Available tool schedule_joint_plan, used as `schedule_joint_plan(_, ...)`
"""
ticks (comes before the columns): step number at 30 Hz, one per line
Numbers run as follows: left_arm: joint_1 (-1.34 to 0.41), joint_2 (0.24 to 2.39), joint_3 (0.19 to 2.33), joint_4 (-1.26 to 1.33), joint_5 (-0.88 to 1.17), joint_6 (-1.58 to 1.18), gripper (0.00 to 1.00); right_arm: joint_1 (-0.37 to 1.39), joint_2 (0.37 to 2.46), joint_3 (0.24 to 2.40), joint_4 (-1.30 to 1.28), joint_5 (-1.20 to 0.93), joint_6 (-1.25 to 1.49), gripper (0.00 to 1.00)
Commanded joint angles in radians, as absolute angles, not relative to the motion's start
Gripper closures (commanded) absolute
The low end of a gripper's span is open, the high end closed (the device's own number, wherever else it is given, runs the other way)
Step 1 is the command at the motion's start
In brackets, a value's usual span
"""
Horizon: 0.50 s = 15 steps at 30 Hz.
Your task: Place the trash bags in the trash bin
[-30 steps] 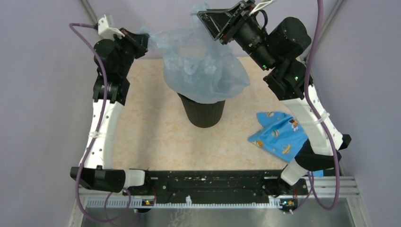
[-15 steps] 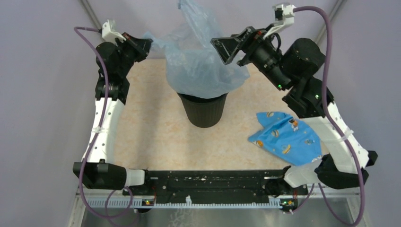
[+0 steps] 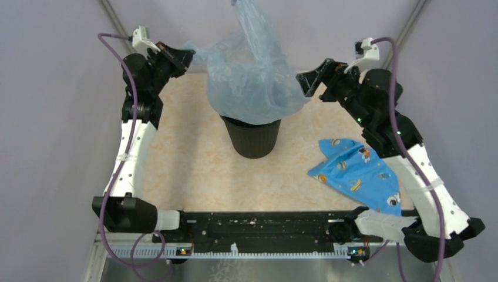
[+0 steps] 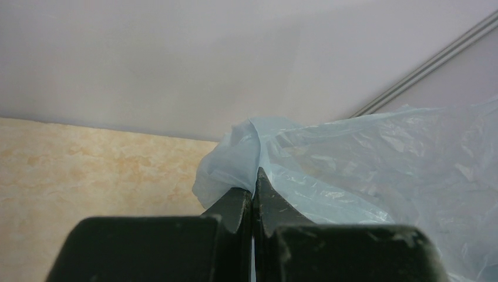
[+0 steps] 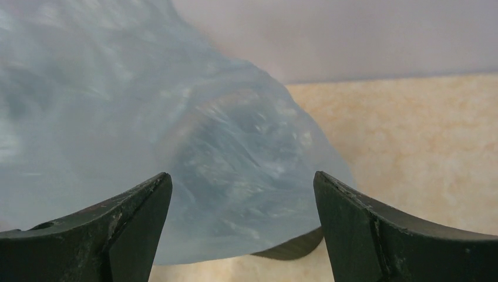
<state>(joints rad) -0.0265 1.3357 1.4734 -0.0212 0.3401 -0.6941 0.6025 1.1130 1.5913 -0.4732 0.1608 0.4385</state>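
Observation:
The pale blue translucent trash bag (image 3: 249, 76) drapes over the top of the round black trash bin (image 3: 253, 138) at the table's middle back, with one corner standing up past the top of the view. My left gripper (image 3: 187, 54) is shut on the bag's left corner (image 4: 235, 158), held out to the left of the bin. My right gripper (image 3: 305, 82) is open and empty, just right of the bag. In the right wrist view the bag (image 5: 194, 147) fills the space ahead between the spread fingers (image 5: 138, 205), with the bin's rim (image 5: 293, 247) showing under it.
A bright blue patterned cloth (image 3: 355, 170) lies on the table to the right of the bin, under the right arm. Grey walls close in at the back and on both sides.
My right gripper has let go of the bag and drawn back to the right and down, jaws open. The bag's freed corner stands up higher. My left gripper keeps its hold.

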Motion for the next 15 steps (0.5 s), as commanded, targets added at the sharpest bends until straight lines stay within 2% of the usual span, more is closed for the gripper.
schedule_joint_plan(1, -0.017, 1.344, 1.487, 0.041, 0.378, -0.687, 1.00, 0.447, 1.076, 1.385, -0.350, -0.141, 0.575, 0.09)
schedule_joint_plan(6, -0.007, 1.350, 1.493, 0.037, 0.394, -0.685, 1.00, 0.239, 1.003, 1.064, 0.046, -0.450, 0.845, 0.11)
schedule_joint_plan(9, -0.006, 1.353, 1.494, 0.041, 0.406, -0.692, 1.00, 0.176, 0.975, 0.914, 0.276, -0.502, 0.964, 0.12)
schedule_joint_plan(15, -0.007, 1.356, 1.496, 0.043, 0.414, -0.693, 1.00, 0.173, 1.000, 0.766, 0.503, -0.491, 1.101, 0.17)
